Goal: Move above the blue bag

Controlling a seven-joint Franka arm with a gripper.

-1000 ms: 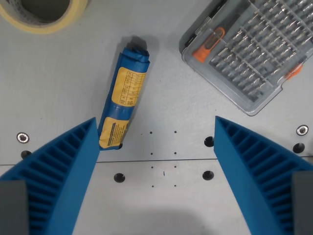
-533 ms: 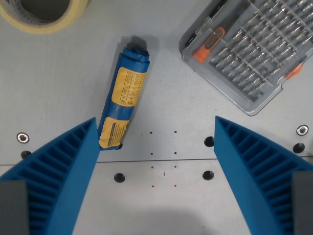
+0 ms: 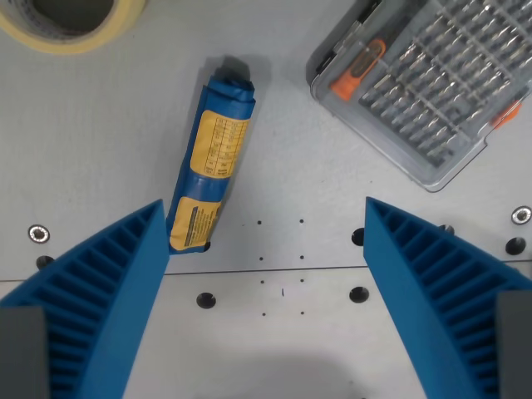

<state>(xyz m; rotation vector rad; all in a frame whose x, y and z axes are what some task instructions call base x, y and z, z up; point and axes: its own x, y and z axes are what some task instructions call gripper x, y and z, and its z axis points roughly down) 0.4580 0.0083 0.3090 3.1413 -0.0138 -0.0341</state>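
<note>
One blue bag (image 3: pixel 211 162) lies on the desk (image 3: pixel 100 150), its lower end in view right beside the left finger of the spread-apart, empty gripper (image 3: pixel 264 226). One tape roll (image 3: pixel 71 25), seemingly, and one bit case (image 3: pixel 424 79) are cut off.

Even, bright light fills a sharp picture. A soft shadow lies on the table (image 3: pixel 274 374) between the fingers (image 3: pixel 108 291), at the bottom edge.
</note>
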